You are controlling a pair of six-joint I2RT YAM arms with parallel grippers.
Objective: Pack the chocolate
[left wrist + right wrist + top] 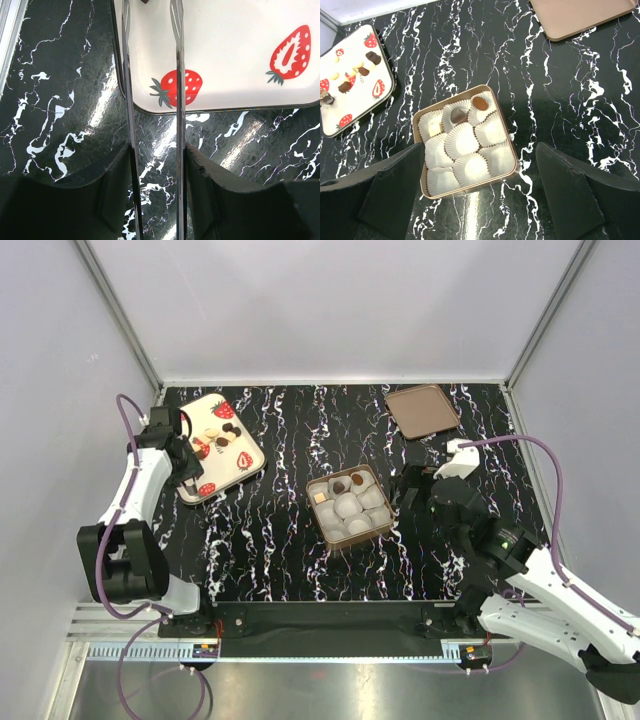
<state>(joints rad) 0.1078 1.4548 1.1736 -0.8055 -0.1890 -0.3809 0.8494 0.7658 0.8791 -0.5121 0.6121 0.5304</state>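
Note:
Several chocolates, dark brown and cream, lie on a white strawberry-print tray at the left. A tan box of white paper cups stands mid-table; its back row holds a cream chocolate, a dark one and a brown one. My left gripper reaches over the tray's near edge. Its two thin blades stand a narrow gap apart, with the tips cut off at the frame's top. A dark bit shows between them. My right gripper hangs open just right of the box, holding nothing.
The box's flat tan lid lies at the back right. White walls with metal posts close the black marbled table on three sides. The arms' mounting rail runs along the near edge.

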